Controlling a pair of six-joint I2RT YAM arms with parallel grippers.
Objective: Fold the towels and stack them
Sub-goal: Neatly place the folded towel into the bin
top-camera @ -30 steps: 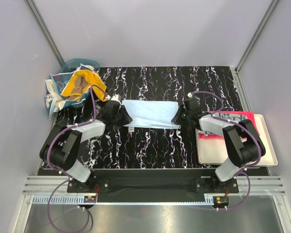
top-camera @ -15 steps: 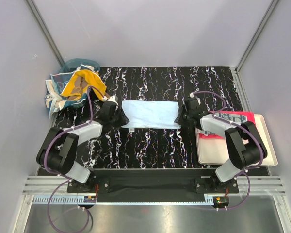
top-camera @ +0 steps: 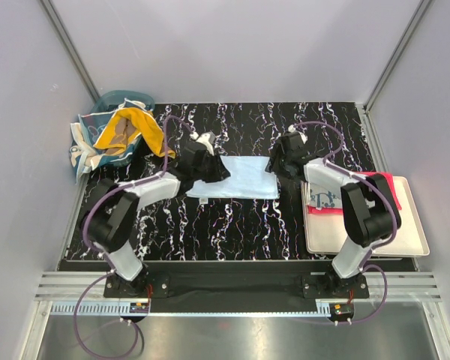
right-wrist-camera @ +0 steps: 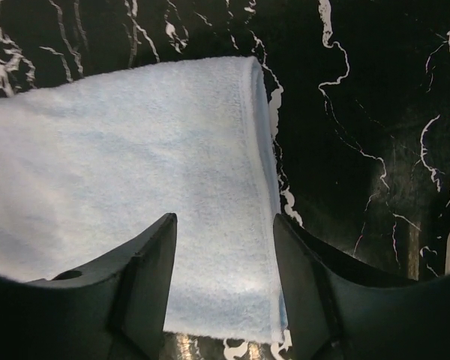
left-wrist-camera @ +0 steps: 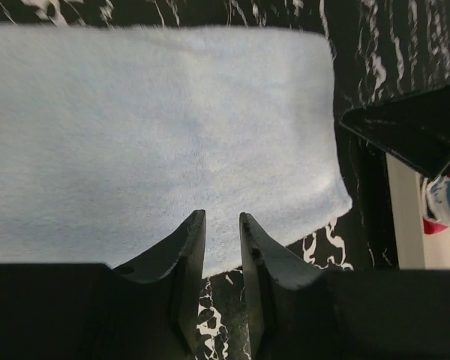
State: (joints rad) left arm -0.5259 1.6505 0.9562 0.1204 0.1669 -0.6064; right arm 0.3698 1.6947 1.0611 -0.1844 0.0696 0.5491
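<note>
- Jaws, right gripper (right-wrist-camera: 223, 219): wide apart over the right end of the light blue towel (top-camera: 247, 180), with nothing between them. A second ago they stood much closer together, so that end has been let go.
- Jaws, left gripper (left-wrist-camera: 221, 217): only a narrow gap, raised above the towel. No cloth is nipped there.
- Left gripper, position: formerly off the towel's left end, now moved in over its left part.
- Right gripper, position: drawn a little toward the far side, just at the towel's right end.
- Light blue towel: a long strip lying flat in the middle of the table (top-camera: 232, 225), outline much as a second ago.
- Orange towel (top-camera: 126, 131): heaped with others on the basket (top-camera: 116, 97), far left, unfolded.
- Red towel (top-camera: 379, 180): on the tray (top-camera: 412, 244), right, with a pale patterned towel (top-camera: 326, 201) next to it.
- Judgement: the first fold looks finished. The crosswise fold appears next. Stacking is not yet done.
</note>
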